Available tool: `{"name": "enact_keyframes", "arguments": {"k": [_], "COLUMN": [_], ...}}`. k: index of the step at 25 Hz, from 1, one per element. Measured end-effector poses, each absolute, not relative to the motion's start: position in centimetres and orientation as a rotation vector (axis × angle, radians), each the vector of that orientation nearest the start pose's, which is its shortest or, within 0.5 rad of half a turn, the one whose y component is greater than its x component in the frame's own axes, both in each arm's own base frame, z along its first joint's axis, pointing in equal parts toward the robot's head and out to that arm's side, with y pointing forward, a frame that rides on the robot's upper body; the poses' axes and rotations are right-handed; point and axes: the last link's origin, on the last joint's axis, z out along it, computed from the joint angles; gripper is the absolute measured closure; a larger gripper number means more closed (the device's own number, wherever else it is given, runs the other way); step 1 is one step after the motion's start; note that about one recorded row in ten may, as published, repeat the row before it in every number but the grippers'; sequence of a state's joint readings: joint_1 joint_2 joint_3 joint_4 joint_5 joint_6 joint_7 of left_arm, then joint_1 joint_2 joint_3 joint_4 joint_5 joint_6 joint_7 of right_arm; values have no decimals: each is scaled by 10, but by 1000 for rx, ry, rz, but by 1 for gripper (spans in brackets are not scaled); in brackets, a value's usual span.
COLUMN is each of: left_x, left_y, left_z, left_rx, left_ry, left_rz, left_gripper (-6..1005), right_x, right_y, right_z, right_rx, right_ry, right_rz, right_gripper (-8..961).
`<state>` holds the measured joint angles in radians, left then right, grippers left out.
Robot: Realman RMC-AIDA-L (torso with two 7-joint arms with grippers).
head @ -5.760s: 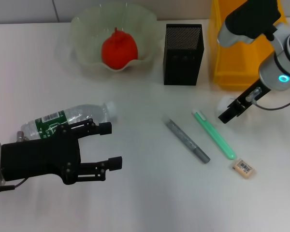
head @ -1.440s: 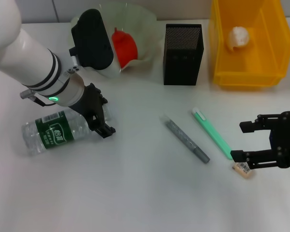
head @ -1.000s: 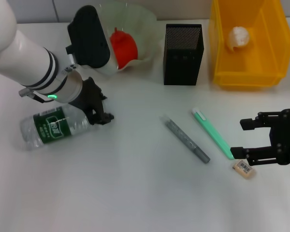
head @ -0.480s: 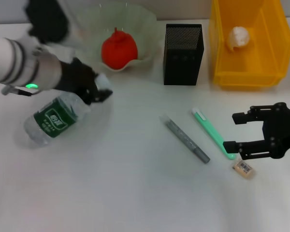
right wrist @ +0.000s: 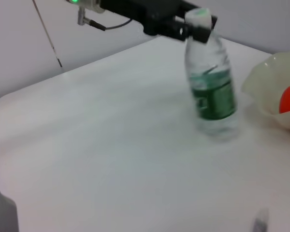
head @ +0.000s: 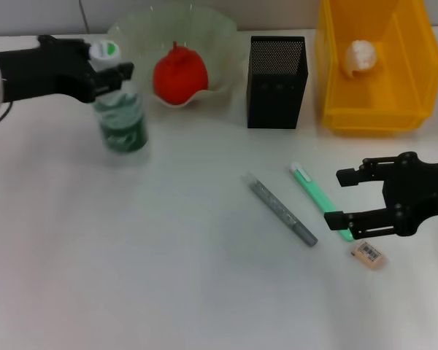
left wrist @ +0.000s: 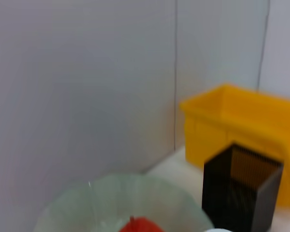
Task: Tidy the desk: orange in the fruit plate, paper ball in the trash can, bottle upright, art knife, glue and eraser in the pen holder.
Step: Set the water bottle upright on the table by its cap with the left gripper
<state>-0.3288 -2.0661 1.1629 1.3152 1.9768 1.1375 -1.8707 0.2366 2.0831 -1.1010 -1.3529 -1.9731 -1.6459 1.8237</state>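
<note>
The bottle (head: 121,115) (right wrist: 211,89) stands upright left of the fruit plate (head: 128,45), which holds the orange (head: 180,75). My left gripper (head: 108,67) (right wrist: 189,27) is shut on the bottle's neck under the cap. The paper ball (head: 361,52) lies in the trash can (head: 334,87). In front of the pen holder (head: 276,80) lie a grey stick (head: 281,210) and a green stick (head: 317,197); which is the art knife and which the glue I cannot tell. My right gripper (head: 336,197) is open over the green stick's near end, with the eraser (head: 369,253) just in front of it.
The left wrist view shows the fruit plate (left wrist: 111,198), the pen holder (left wrist: 239,191) and the trash can (left wrist: 232,125) against a grey wall. The table's near-left area holds nothing.
The left gripper has raised the bottle from tilted to upright and moved it back toward the fruit plate. The right gripper has moved from in front of the trash can to over the green stick.
</note>
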Motion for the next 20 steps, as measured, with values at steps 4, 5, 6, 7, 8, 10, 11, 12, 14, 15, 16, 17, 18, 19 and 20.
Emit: {"name": "enact_keyframes", "arguments": {"k": [4, 5, 6, 7, 8, 10, 11, 12, 14, 15, 16, 17, 18, 19, 20], "left_x": [-223, -225, -225, -228, -230, -232, -232, -237, -240, -241, -241, -241, -243, -247, -249], "left_y": [354, 353, 353, 352, 353, 354, 354, 356, 357, 358, 358, 358, 358, 359, 360], "left_z": [57, 55, 55, 51, 48, 45, 45, 38, 35, 34, 34, 34, 33, 33, 33], "left_rx": [-2388, -2385, -2385, -2384, -2386, -2387, -2387, -2380, -2371, -2363, -2363, -2363, -2352, -2327, -2320], "left_ry": [-575, -580, -580, -592, -600, -608, -608, -605, -597, -589, -589, -589, -584, -562, -561], "left_rz": [-588, -622, -622, -648, -657, -665, -665, -683, -695, -705, -705, -705, -718, -732, -728], "left_gripper": [544, 544, 544, 543, 543, 542, 542, 542, 541, 541, 541, 540, 540, 540, 539], "right_x": [232, 231, 231, 231, 231, 231, 231, 232, 234, 234, 234, 236, 236, 237, 238], "right_y": [284, 284, 284, 284, 284, 283, 283, 282, 282, 282, 281, 281, 281, 280, 280], "right_z": [35, 34, 34, 33, 33, 33, 32, 31, 30, 30, 29, 28, 28, 28, 28], "right_rx": [-2864, -2864, -2866, -2868, -2868, -2871, -2873, -2875, -2877, -2877, -2877, -2878, -2878, -2877, -2876], "right_ry": [606, 609, 610, 610, 610, 606, 603, 605, 611, 611, 615, 625, 625, 627, 626], "right_rz": [341, 346, 354, 365, 365, 387, 400, 412, 416, 416, 417, 421, 421, 422, 422], "right_gripper": [182, 182, 182, 182, 182, 182, 182, 182, 182, 182, 182, 182, 182, 183, 183]}}
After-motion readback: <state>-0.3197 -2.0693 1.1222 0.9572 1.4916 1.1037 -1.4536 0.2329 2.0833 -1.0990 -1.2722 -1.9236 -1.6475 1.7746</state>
